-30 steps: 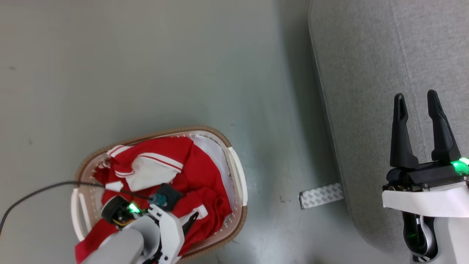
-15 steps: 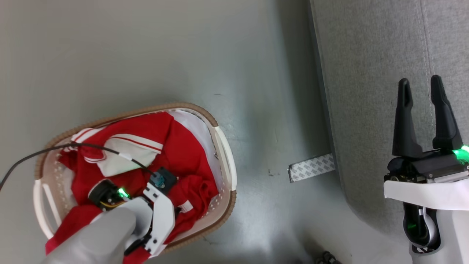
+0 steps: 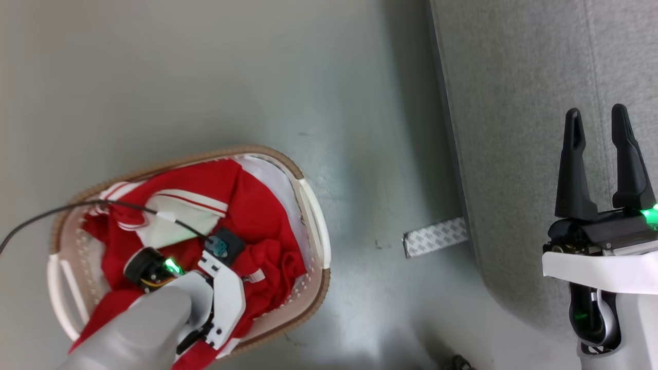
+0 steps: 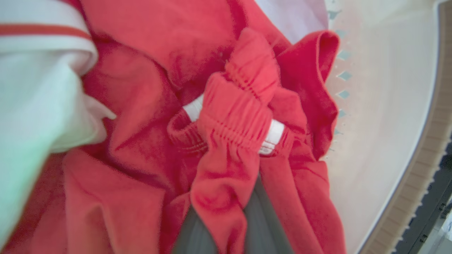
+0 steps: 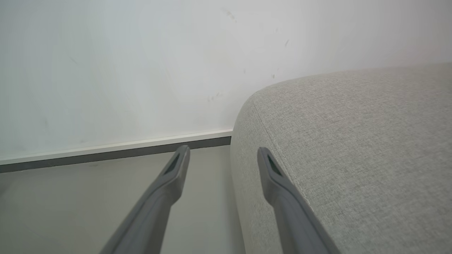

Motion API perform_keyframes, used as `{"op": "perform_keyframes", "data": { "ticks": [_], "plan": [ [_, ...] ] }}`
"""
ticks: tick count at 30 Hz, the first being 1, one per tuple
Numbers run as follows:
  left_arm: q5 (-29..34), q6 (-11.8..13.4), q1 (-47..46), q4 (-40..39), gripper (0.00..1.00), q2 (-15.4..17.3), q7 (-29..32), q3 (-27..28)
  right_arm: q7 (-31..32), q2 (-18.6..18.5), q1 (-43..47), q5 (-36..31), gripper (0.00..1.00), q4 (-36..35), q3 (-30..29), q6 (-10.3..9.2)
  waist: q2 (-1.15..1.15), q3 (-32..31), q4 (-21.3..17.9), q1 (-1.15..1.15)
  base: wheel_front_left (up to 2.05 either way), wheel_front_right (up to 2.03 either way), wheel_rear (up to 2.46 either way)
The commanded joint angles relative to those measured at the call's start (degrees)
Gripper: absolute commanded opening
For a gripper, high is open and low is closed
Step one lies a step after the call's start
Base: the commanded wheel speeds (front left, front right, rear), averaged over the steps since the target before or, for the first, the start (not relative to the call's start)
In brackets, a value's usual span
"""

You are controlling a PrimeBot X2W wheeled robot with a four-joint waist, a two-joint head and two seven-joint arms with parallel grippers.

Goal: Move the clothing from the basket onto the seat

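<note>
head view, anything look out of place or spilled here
A grey patterned strip lies loose on the floor, one end at the base of the seat: it looks like stray tape or backing paper. Red clothing also spills over the rim of the basket at its near end, by the left forearm.

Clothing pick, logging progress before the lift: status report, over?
Left gripper shut on red clothing, down in the basket. Right gripper open, empty, by the seat. Clothing not yet lifted. Black cable lies across it.

glossy grey floor [image 3: 205, 77]; scuffed white wall [image 5: 141, 53]; dark skirting [image 5: 106, 156]; patterned strip [image 3: 435, 237].
</note>
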Motion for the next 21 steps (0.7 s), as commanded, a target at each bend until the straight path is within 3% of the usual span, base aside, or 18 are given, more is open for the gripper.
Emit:
{"op": "perform_keyframes", "data": {
  "ticks": [1, 9, 21],
  "plan": [
    [-0.73, 0.1, 0.51, 0.3, 0.0, -0.05, -0.54, 0.03, -0.2, -0.13, -0.11, -0.56, 1.0, 0.19, -0.13, -0.12, 0.0, -1.29, 0.72, 0.0, 0.0, 0.0, 0.0],
    [-4.85, 0.09, 4.97, 0.43, 0.0, -3.19, -7.72, -0.57, -0.2, -0.14, 1.55, -2.71, 1.0, 0.08, -0.09, -0.12, 0.0, -10.57, 3.6, 0.0, 0.0, 0.0, 0.0],
    [-9.1, 0.1, 11.07, -2.21, 0.0, -6.55, -17.89, -0.71, -0.2, -0.17, 5.59, -5.77, 1.0, 4.51, 0.51, -0.12, 0.0, -29.34, 10.98, 0.0, 0.0, 0.0, 0.0]
  ]
}}
